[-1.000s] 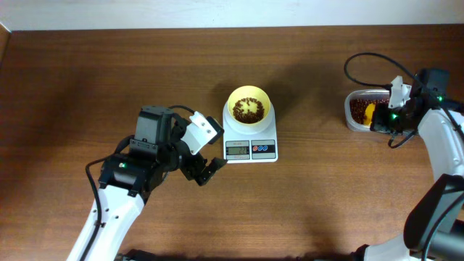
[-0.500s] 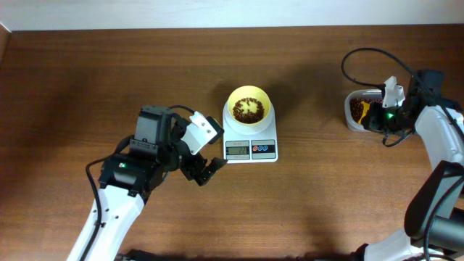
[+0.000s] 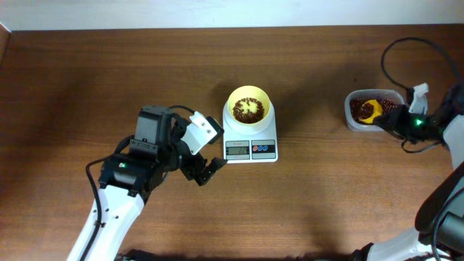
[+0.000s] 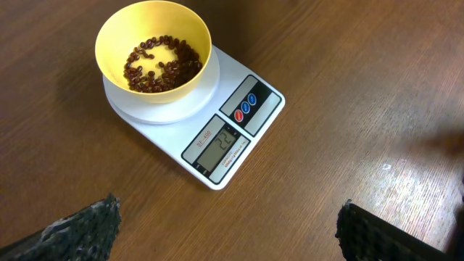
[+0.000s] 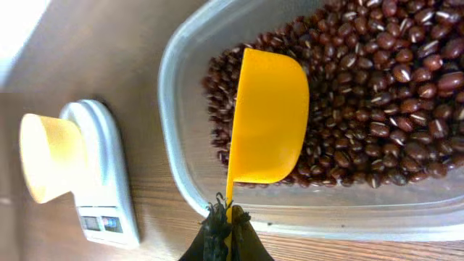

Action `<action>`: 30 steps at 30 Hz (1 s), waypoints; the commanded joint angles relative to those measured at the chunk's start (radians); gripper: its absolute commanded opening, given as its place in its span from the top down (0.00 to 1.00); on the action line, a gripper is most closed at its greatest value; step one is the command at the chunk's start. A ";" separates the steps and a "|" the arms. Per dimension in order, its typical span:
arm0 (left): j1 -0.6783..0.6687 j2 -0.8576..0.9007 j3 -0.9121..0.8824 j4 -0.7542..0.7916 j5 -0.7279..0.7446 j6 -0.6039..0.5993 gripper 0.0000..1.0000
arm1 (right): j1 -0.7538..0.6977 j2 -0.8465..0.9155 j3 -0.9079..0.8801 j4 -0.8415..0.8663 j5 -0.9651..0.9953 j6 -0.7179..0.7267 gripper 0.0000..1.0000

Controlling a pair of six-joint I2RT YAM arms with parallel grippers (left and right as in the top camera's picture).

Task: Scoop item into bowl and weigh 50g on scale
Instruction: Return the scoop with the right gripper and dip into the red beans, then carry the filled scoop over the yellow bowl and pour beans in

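The pale yellow bowl (image 3: pixel 249 106) holds some red-brown beans (image 4: pixel 156 64) and stands on the white scale (image 3: pixel 250 141), which also shows in the left wrist view (image 4: pixel 217 123). More beans (image 5: pixel 377 94) fill the clear tub (image 3: pixel 370 110) at the right. My right gripper (image 5: pixel 226 221) is shut on the handle of a yellow scoop (image 5: pixel 267 119), whose underside faces the camera above the tub's beans. It shows in the overhead view (image 3: pixel 395 121) at the tub's right side. My left gripper (image 3: pixel 206 168) is open and empty, just left of the scale.
The bowl and scale show small in the right wrist view (image 5: pixel 51 156). A black cable (image 3: pixel 406 47) loops above the right arm. A pale wall strip (image 3: pixel 217 14) borders the table's far edge.
My right gripper has turned almost on the spot, and the scoop has tilted above the tub. The left arm, bowl and scale have not moved.
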 commanded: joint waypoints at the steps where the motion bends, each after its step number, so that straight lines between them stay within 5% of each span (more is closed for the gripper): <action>1: 0.003 0.002 -0.009 0.002 0.018 -0.009 0.01 | -0.040 0.012 -0.012 -0.001 -0.158 -0.004 0.96; 20: 0.003 0.002 -0.009 0.001 0.018 -0.010 0.01 | -0.121 0.013 -0.012 -0.055 -0.535 -0.004 0.96; 30: 0.003 0.002 -0.009 0.001 0.018 -0.009 0.01 | 0.137 0.012 -0.012 -0.032 -0.619 -0.004 0.96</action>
